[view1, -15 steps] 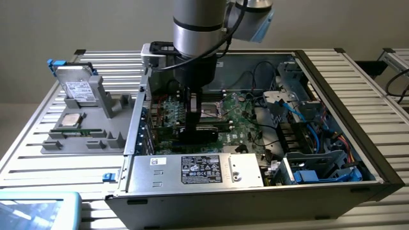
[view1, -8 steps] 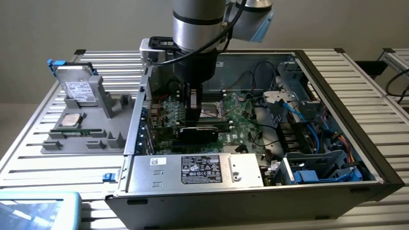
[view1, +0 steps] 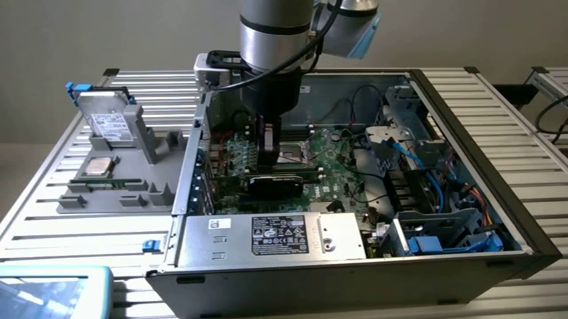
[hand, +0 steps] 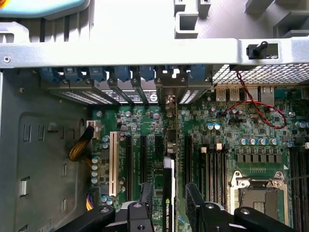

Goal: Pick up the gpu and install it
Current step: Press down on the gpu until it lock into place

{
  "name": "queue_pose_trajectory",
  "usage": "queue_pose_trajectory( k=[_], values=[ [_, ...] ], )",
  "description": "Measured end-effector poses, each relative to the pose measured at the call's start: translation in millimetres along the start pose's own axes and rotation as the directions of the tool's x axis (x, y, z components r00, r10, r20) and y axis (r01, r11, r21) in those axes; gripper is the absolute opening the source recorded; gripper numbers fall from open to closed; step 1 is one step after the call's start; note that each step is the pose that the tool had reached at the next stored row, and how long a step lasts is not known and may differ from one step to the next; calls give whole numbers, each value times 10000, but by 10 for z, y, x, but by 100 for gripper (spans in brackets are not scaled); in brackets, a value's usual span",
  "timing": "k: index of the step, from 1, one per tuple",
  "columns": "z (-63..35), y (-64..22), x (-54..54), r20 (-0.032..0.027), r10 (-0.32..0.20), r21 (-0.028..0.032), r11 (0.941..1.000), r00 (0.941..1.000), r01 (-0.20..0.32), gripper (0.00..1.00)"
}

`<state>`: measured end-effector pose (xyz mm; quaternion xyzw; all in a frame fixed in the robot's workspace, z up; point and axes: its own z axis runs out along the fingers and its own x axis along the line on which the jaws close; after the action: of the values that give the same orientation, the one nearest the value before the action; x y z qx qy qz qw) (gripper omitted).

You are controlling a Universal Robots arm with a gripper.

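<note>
Hand (hand: 169, 203) open around the gpu (hand: 168, 186) edge-on over the motherboard (hand: 231, 125), slot beneath hidden by the card.

Robotics lab: open PC case (view1: 461, 106) on aluminium-slat workbench (view1: 53, 193)

- A plain beige wall (view1: 116, 33) runs behind the scene, evenly and softly lit, with no hard shadows.
- The worktop (view1: 62, 199) is built of ribbed silver aluminium slats with dark gaps between them.
- A second slatted surface (view1: 555, 76) stands at the exterior view's right edge, apart from the worktop.
- Black corner caps (view1: 471, 69) mark the worktop's far corners.
</note>
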<state>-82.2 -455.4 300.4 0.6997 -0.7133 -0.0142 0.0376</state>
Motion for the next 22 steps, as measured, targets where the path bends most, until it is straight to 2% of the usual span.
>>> queue_pose_trajectory(
  k=[2, 5, 7, 8, 10, 13, 18, 22],
  values=[
    [0, 0, 0, 0, 0, 0, 10000, 10000, 0, 27],
    [0, 0, 0, -1, 0, 0, 10000, 10000, 0, 21],
    [0, 0, 0, -1, 0, 0, 10000, 10000, 0, 12],
    [0, 7, -1, -12, 0, 15, 10000, 10000, 0, 12],
    [9, 42, -20, -102, 11, 91, 10000, 9999, -10, 12],
    [39, 105, -63, -179, 20, 147, 9999, 9998, -17, 12],
    [102, 175, -164, -200, 24, 216, 9998, 9998, -20, 12],
    [169, 205, -168, -222, 29, 238, 9997, 9998, -23, 12]
  ],
)
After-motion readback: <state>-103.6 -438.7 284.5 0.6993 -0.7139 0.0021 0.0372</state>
